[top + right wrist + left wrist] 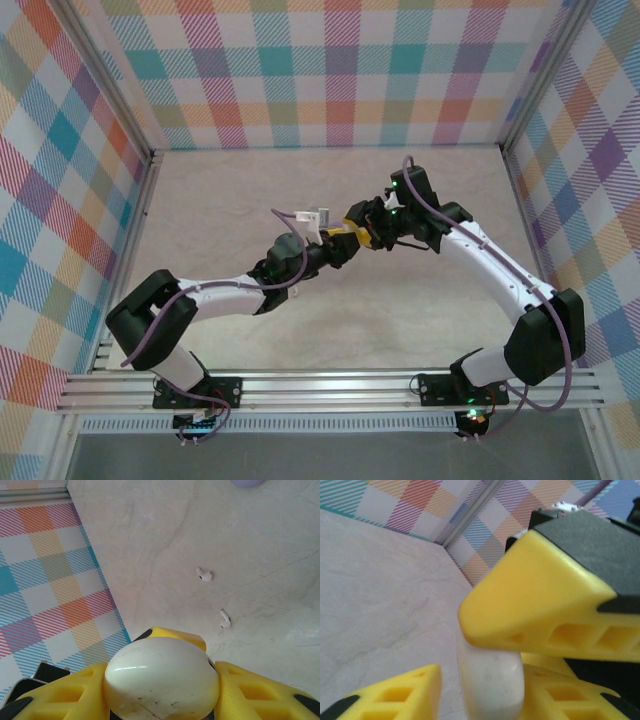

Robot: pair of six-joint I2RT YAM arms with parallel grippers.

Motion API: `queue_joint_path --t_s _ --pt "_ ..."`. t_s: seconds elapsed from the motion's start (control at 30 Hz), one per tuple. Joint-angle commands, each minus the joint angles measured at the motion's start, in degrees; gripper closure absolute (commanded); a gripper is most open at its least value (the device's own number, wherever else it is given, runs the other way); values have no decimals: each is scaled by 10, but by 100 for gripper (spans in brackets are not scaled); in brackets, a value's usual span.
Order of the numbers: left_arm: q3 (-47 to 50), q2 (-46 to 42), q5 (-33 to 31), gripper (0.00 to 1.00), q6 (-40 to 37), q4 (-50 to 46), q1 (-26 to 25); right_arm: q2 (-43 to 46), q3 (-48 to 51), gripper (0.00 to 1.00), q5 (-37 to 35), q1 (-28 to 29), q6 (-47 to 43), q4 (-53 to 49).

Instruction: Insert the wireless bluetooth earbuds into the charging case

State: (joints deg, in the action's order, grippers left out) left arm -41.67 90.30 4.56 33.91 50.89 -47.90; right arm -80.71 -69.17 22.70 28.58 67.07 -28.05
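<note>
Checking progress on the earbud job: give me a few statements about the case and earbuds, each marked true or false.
1. The right fingers grip a white case. True.
2. Two white earbuds lie on the table. True.
3. Those two earbuds touch each other. False: they lie apart, with bare table between them.
4. The white earbuds sit inside the case. False: they are out on the table, beyond the held case.
</note>
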Motion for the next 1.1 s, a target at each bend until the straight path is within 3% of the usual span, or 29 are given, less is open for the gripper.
queue_joint_path --t_s 0.0,0.2,0.33,0.47,0.67,0.77,0.9,1.07 --pt "-17 0 7 67 2 38 3 24 7 60 13 5 14 24" --pt "-26 -39 36 99 -44 -49 14 37 10 48 6 4 -24 33" --pt "-38 -86 71 100 -96 -172 31 51 -15 39 29 -12 -100 34" --pt "-96 -124 183 100 -193 -371 67 65 -51 35 117 -60 -232 17" --pt "-183 -154 379 100 -360 -626 122 50 -94 43 322 -99 -465 -30" --pt "-213 -162 449 100 -451 -729 139 34 -108 48 379 -96 -546 -72" --pt "-265 -151 497 100 -553 -848 142 28 -103 54 419 -72 -583 -70" --pt "-289 -135 538 100 -573 -874 142 26 -84 54 431 -29 -605 -67"
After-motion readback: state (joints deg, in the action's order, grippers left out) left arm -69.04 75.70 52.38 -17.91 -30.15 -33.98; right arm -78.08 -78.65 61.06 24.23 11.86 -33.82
